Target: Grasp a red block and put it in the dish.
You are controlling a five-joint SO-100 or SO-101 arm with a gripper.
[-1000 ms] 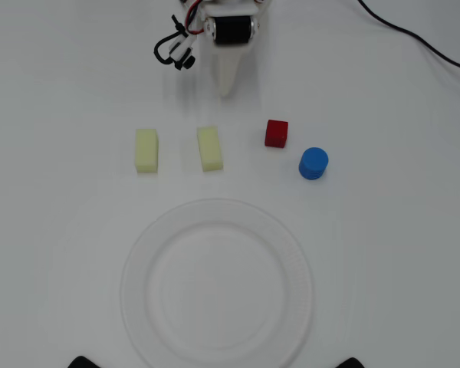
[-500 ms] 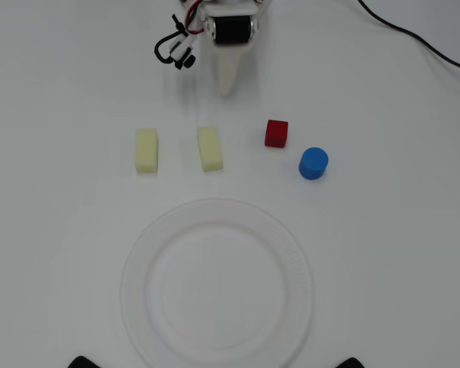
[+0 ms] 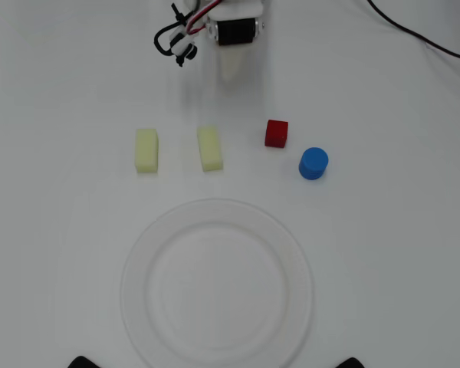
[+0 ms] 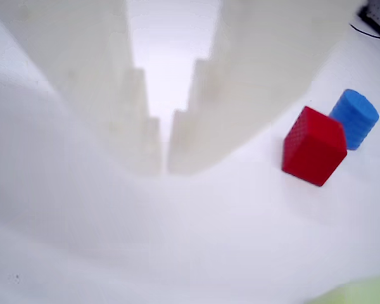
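The red block (image 3: 276,133) sits on the white table, up and right of the dish (image 3: 134,261), a big round translucent plate at the bottom centre of the overhead view. My gripper (image 3: 229,75) hangs at the top centre, blurred, up and left of the block and well apart from it. In the wrist view its two pale fingers (image 4: 164,168) run down almost together with only a thin slit between them and nothing held. There the red block (image 4: 313,145) lies to the right of the fingertips.
A blue cylinder (image 3: 313,163) stands just down-right of the red block, and shows behind it in the wrist view (image 4: 356,117). Two pale yellow blocks (image 3: 146,149) (image 3: 210,148) lie left of the red block. A black cable (image 3: 422,38) crosses the top right corner.
The gripper's finger has pulled back toward the top of the overhead view and now looks shorter and blurred. The blocks and the dish have not moved.
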